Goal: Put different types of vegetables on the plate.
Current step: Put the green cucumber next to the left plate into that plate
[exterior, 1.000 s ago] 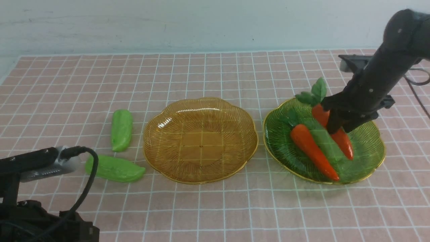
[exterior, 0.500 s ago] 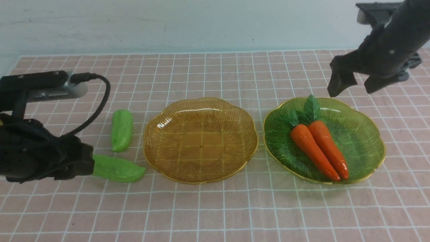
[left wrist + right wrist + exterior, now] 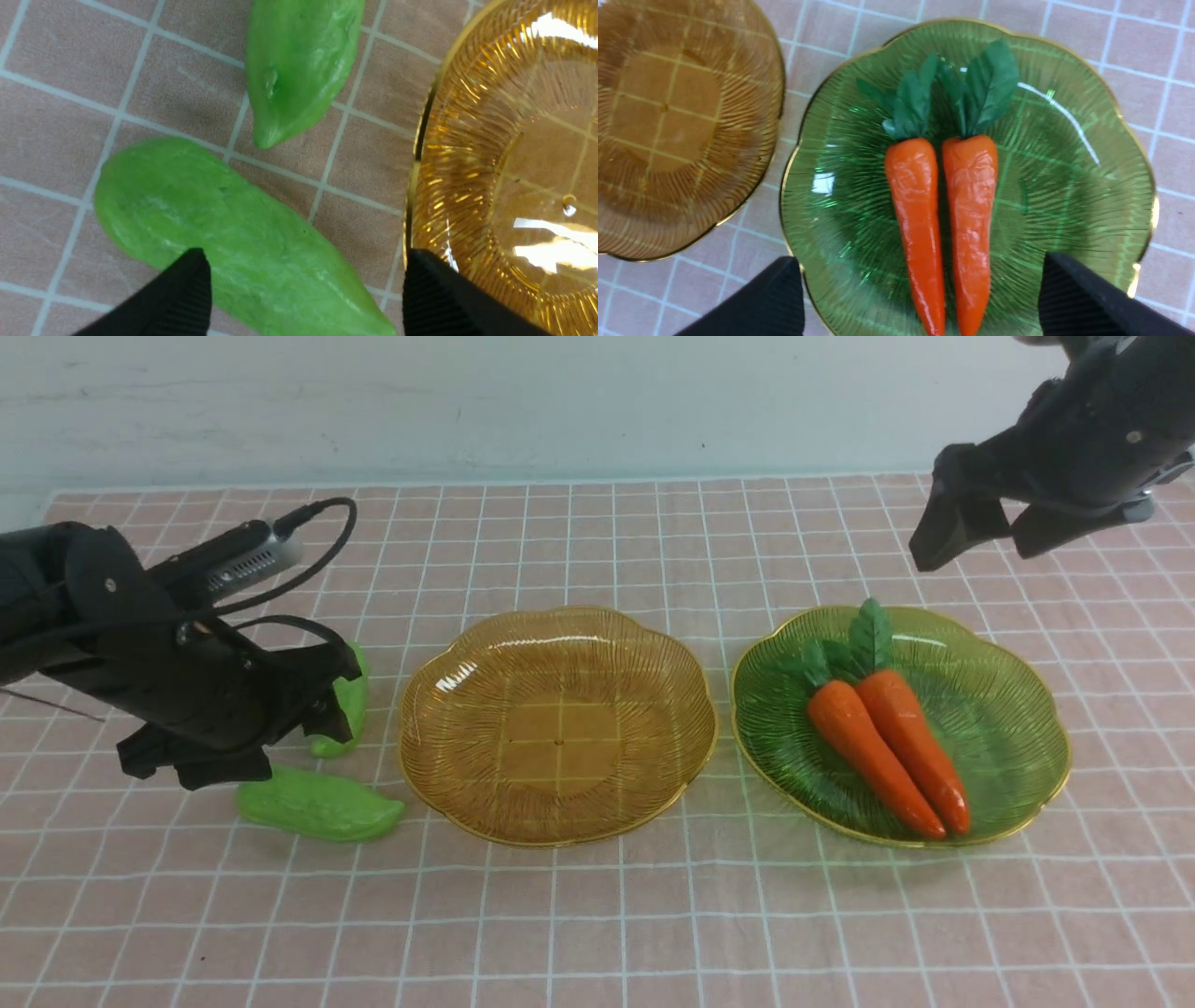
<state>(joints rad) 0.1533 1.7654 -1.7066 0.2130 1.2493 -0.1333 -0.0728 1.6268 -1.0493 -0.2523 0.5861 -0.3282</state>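
Both carrots lie side by side in the green plate, leafy ends pointing away from the robot; the amber plate next to it has nothing in it; two green cucumbers are out on the tiled table, to the left of the amber plate. The nearer cucumber lies slantwise, its tip close to the amber rim; the farther cucumber points roughly away from the robot, partly hidden behind the left gripper.

That gripper hangs over the nearer cucumber with its fingers well apart and nothing between them; the right gripper is above and beyond the green plate, its fingers spread wide, holding nothing either. I'd judge the carrots done and the cucumbers the half that remains, most likely meant for the amber plate; the step in hand looks like picking up the nearer one.

To do it well, the left gripper should centre over the thick middle and turn so its fingers come down on the two long sides; as it stands, one finger looks set to land on the cucumber itself, and the other is near the amber rim; a straight drop could press on the toy or nudge the plate. The skin looks glossy and the body rounded, so I'd close low and evenly, then lift clear of the rim before crossing.
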